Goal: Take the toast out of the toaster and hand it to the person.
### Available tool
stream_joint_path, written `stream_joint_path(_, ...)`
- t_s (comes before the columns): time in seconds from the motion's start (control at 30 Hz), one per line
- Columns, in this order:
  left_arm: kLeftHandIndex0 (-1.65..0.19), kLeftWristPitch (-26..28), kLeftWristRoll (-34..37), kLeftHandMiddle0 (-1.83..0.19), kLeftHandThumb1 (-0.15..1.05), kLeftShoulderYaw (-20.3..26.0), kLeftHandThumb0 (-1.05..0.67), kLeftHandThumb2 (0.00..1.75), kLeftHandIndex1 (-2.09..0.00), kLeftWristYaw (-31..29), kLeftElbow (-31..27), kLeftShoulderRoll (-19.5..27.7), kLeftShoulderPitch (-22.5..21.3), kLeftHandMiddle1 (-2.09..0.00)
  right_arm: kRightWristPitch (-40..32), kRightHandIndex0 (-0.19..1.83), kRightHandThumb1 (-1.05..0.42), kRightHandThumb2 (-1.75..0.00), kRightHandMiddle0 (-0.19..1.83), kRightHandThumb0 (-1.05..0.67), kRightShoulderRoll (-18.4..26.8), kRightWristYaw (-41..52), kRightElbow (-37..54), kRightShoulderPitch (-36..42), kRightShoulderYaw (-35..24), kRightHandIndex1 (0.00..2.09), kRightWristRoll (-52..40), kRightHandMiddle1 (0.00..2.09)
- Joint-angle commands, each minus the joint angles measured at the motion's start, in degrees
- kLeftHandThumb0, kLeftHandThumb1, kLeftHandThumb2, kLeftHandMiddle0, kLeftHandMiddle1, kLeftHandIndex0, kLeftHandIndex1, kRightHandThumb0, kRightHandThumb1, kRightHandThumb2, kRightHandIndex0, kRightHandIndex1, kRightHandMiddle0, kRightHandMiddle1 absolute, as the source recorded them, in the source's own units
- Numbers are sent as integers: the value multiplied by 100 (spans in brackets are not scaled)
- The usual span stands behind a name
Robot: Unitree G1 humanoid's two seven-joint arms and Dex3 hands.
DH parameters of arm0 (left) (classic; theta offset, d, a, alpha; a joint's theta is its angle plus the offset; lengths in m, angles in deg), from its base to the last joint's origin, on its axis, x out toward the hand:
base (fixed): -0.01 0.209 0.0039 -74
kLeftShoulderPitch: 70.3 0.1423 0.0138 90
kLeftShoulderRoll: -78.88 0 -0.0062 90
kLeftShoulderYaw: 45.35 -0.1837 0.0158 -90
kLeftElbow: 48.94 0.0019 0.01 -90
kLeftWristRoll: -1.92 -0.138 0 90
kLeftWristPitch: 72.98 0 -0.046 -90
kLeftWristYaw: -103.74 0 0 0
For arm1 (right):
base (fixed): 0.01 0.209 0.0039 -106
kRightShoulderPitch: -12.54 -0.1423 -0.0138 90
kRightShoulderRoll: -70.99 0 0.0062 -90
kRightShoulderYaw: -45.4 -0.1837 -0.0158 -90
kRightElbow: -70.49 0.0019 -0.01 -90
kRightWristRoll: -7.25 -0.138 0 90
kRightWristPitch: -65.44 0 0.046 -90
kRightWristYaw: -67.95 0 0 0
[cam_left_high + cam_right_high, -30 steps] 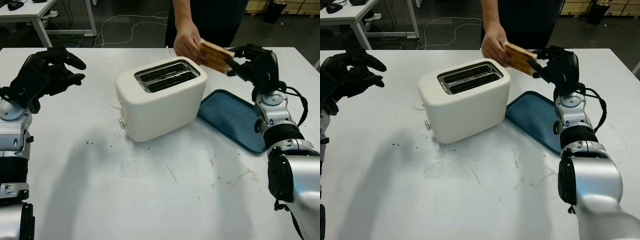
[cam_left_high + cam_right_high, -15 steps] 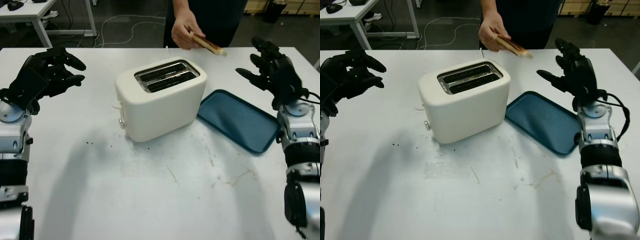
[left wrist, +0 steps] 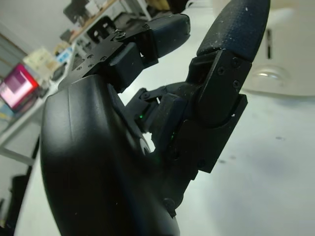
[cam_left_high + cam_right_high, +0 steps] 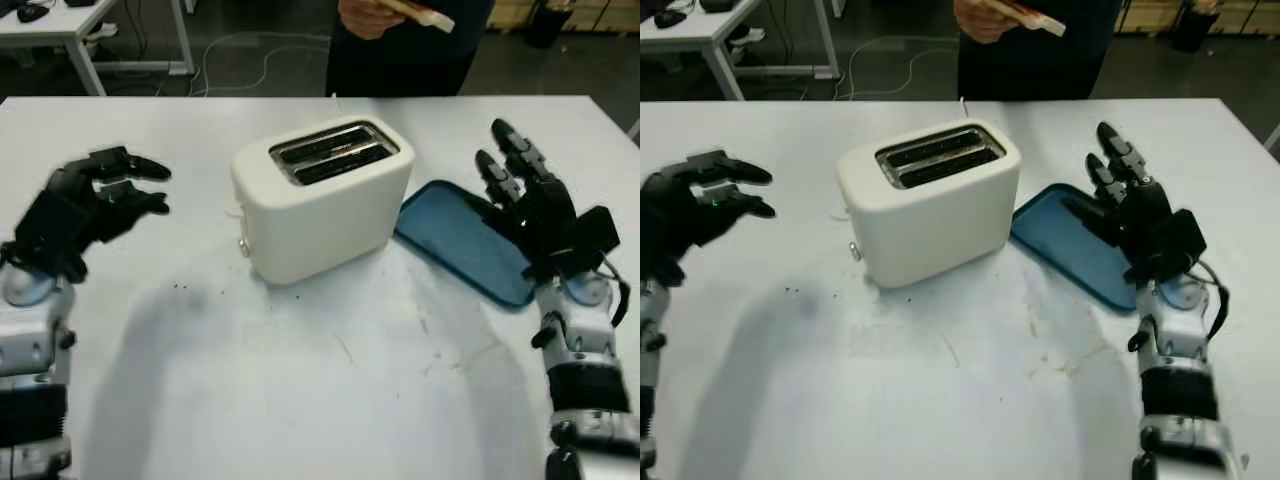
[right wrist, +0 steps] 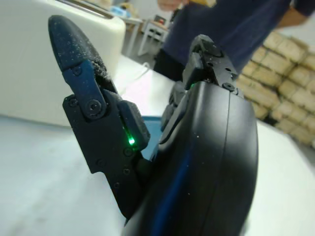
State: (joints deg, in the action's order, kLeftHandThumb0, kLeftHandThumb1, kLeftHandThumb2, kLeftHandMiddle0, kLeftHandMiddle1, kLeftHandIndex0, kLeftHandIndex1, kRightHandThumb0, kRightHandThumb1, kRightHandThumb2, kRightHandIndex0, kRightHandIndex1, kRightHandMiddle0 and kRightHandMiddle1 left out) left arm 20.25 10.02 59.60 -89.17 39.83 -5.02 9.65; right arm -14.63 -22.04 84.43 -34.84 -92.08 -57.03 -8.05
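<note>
The slice of toast [image 4: 418,12] is in a person's hand [image 4: 368,14] at the far edge of the table, above and behind the toaster. The white two-slot toaster [image 4: 320,200] stands mid-table, and nothing sticks up from its slots. My right hand [image 4: 505,170] is open over the near right part of the blue tray [image 4: 450,235], holding nothing. My left hand [image 4: 150,188] is open above the table, left of the toaster and well apart from it. The toaster's side [image 5: 39,59] shows past the right hand's fingers.
The blue tray lies flat to the right of the toaster, touching or nearly touching its base. Dark crumbs [image 4: 180,287] dot the white table [image 4: 330,400] in front of the toaster. The person [image 4: 410,50] stands behind the far edge.
The person took the toast from my right hand and raised it away. My right hand let go and drew back over the tray. My left hand sank lower and nearer.
</note>
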Motion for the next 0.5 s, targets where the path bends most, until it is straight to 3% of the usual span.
stream_joint_path(0.0,-80,-191,-107,-91,79,-83,-105,0,-78,177,-154,-228,223,-87,5,50,-73,0,50,-68,-332,-176,350,260,-47,21,-205,8)
stream_joint_path(0.2,-57,-602,-471,-71,82,-350,-105,0,-115,677,23,-789,541,-117,98,61,-76,-1,62,-63,-887,-433,663,649,225,23,28,6)
stream_joint_path(0.47,-43,-838,-777,-65,85,-547,-105,0,-135,1190,266,-1221,670,-129,18,71,-74,0,71,-70,-1187,-765,796,882,597,27,445,5)
